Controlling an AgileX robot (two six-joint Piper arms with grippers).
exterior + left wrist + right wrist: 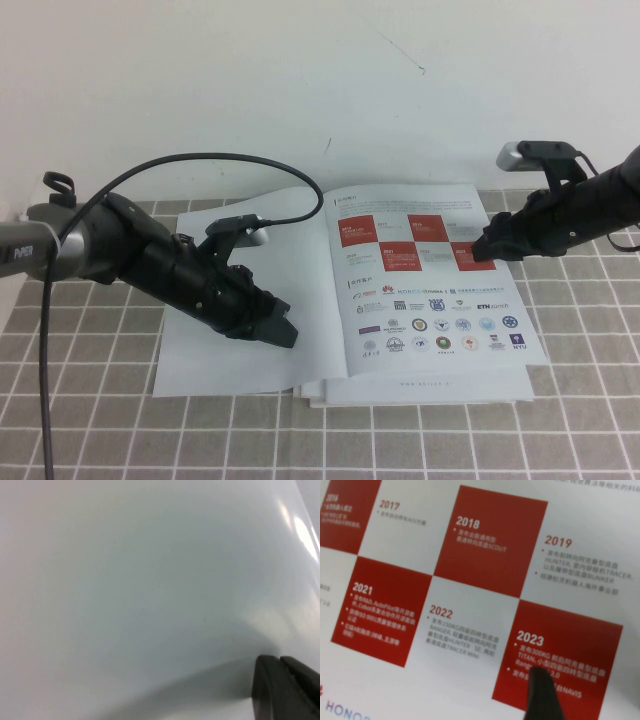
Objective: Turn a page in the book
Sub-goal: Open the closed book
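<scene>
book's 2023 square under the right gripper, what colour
Red with white text, on the book; the right wrist view shows it best.

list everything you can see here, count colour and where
book: 1, white pages with red squares and logo rows, open flat at table centre
loose sheets: a few, white, stacked under the book, edges showing at its near side
tablecloth: 1, grey with white grid lines, covering the table
wall: 1, white, behind the table
left gripper: 1, black, low over the book's blank left page, shut
right gripper: 1, black, tip at the red 2023 square on the right page
cable: 1, black, looping over the left arm
</scene>
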